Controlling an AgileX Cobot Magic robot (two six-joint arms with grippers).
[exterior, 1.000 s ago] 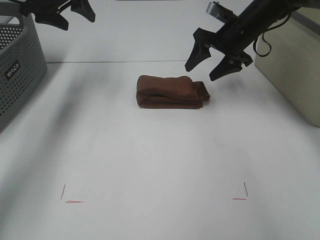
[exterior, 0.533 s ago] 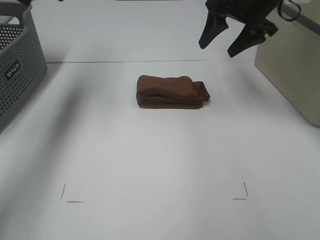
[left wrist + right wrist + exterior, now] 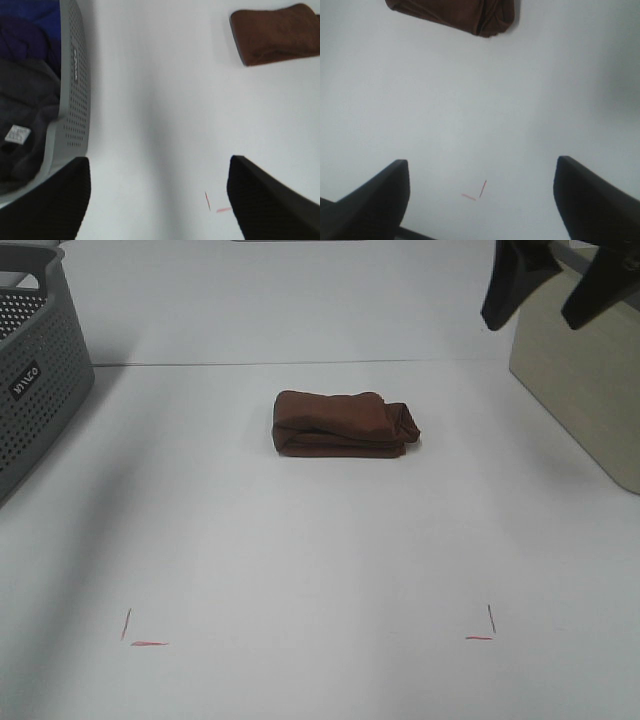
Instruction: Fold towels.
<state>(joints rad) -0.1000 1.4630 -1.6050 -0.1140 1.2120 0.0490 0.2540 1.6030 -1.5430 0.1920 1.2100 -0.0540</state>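
The dark reddish-brown towel (image 3: 343, 424) lies folded into a compact bundle on the white table, toward the back middle. It also shows in the left wrist view (image 3: 275, 33) and in the right wrist view (image 3: 457, 14). My right gripper (image 3: 550, 302) is open and empty, raised high at the upper right, well clear of the towel. Its two fingers frame bare table in the right wrist view (image 3: 480, 200). My left gripper is out of the exterior view; in the left wrist view (image 3: 157, 197) it is open and empty, high above the table beside the basket.
A grey perforated basket (image 3: 40, 380) stands at the left edge; the left wrist view (image 3: 75, 100) shows dark and blue cloth inside it. A beige box (image 3: 585, 390) stands at the right. Red corner marks (image 3: 140, 640) (image 3: 485, 628) lie near the front.
My right gripper has risen and moved right, away from the towel, toward the upper right corner. My left gripper has left the exterior view. The towel has not moved.
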